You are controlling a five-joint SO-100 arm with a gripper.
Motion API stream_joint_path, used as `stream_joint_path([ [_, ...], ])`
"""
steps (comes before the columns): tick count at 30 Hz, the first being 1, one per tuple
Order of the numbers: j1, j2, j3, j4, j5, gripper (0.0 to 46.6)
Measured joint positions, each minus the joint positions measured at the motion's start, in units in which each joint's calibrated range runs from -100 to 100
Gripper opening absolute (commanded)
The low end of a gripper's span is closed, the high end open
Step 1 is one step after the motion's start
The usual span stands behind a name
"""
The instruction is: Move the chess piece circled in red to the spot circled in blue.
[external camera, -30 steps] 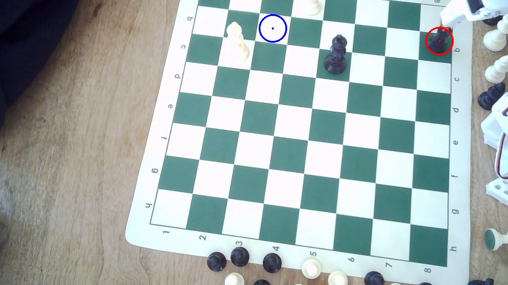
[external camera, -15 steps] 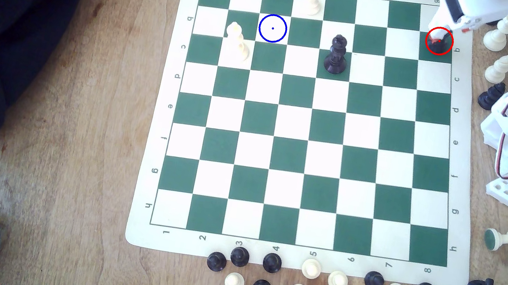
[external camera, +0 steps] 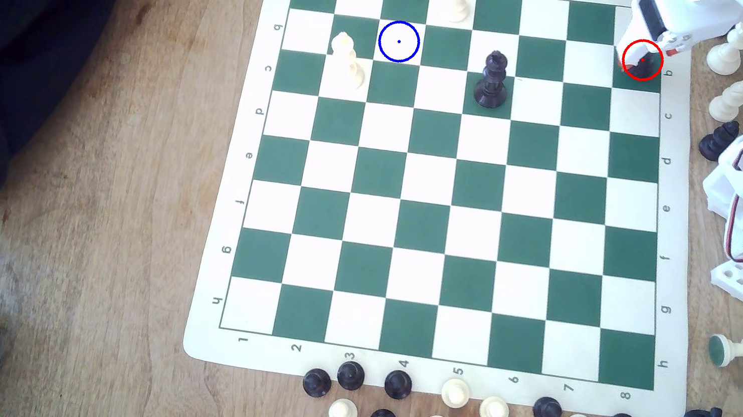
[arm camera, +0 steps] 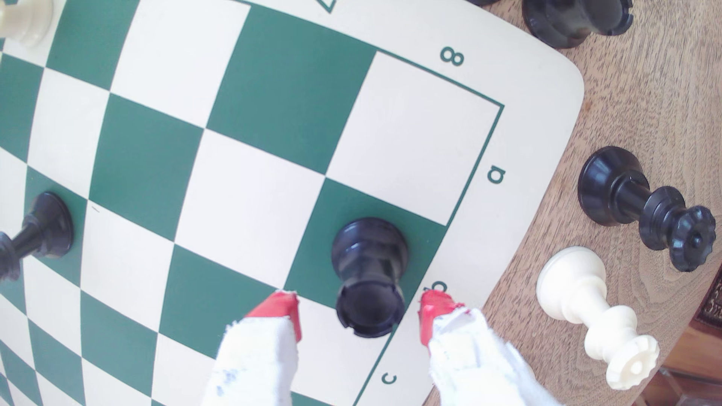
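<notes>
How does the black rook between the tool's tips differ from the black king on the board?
The black rook is short with a flat, notched turret; the black king is taller with a cross top. The rook sits on an edge square inside the red ring, between the open tool tips; the king stands free, nearer mid-board. Both are black, upright, on green squares.

Black rook [arm camera: 369,273] stands upright between spread pincer [arm camera: 361,308] tips (untouched).
</notes>
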Motion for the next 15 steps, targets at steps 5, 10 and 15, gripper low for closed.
stream_joint_path([
  [5, 0.0, 0.0, 0.0, -1.8, 0.0, 15.8],
  [10, -0.5, 0.0, 0.0, -2.6, 0.0, 15.4],
  [15, -1.0, 0.0, 0.1, -3.7, 0.0, 14.8],
])
